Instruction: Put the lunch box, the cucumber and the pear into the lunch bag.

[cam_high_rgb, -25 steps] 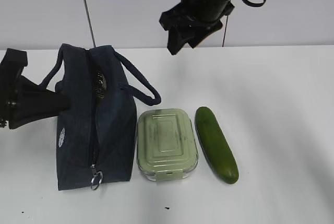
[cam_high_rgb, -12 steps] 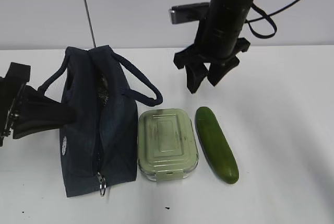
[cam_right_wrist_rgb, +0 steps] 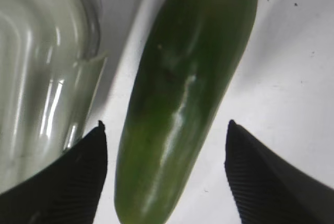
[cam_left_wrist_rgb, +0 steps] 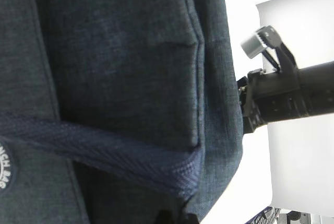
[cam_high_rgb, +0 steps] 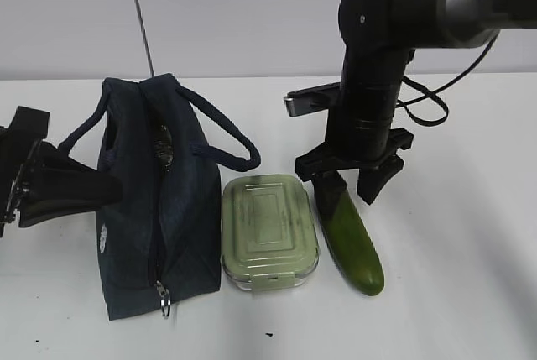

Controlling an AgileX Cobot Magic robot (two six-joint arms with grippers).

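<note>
The dark navy lunch bag [cam_high_rgb: 134, 209] stands at the left, its top zipper partly open. My left gripper [cam_high_rgb: 99, 182] presses into the bag's left side and looks shut on its fabric or handle. The left wrist view is filled with bag cloth [cam_left_wrist_rgb: 120, 51] and a handle strap [cam_left_wrist_rgb: 104, 151]. The sage-lidded lunch box [cam_high_rgb: 268, 227] lies right of the bag, with the cucumber [cam_high_rgb: 356, 247] beside it. My right gripper [cam_high_rgb: 351, 192] is open, its jaws straddling the cucumber's far end [cam_right_wrist_rgb: 182, 93] without touching it. The lunch box edge [cam_right_wrist_rgb: 36, 78] shows at its left. The pear is out of view.
The bag's right handle loop [cam_high_rgb: 235, 143] droops toward the lunch box. A metal ring pull [cam_high_rgb: 162, 297] hangs at the bag's near end. A white wall stands behind the white table [cam_high_rgb: 453, 293]. The right arm [cam_left_wrist_rgb: 292, 96] shows beyond the bag in the left wrist view.
My right gripper came down from high at the back to the cucumber's far end, jaws open. The bag has been pulled more upright and narrower by the left gripper.
</note>
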